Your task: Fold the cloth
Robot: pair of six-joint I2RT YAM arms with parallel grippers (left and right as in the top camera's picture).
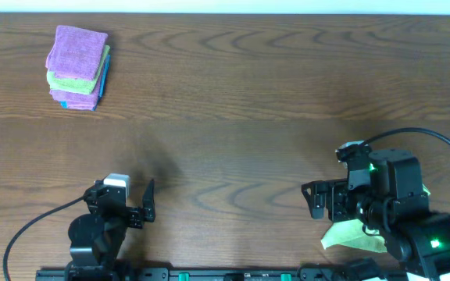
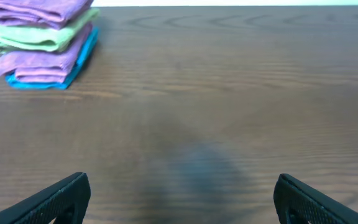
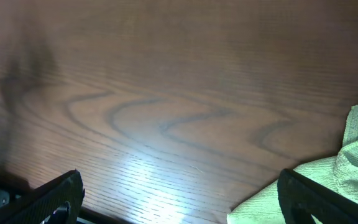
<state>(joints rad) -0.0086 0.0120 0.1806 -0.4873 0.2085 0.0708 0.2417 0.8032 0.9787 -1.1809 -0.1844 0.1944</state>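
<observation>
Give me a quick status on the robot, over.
Left jaws and right jaws open, empty. Green cloth crumpled by right arm, not yet folded. Folded stack far left; nothing in the way.

Bright cloths standing out against dark brown wood

The dark brown wooden table (image 1: 233, 94) is showing wavy, looping grain lines; at the upper left of the overhead frame the stack of folded terry cloths (image 1: 78, 67) is running purple, light green, purple again, then bright blue at the bottom. At the lower right the crumpled pale green cloth (image 1: 354, 236) is showing one plain colour. The left gripper (image 2: 180, 196) and right gripper (image 3: 179, 193) are showing black, and small green lights (image 1: 373, 166) are glowing on the right arm.
</observation>
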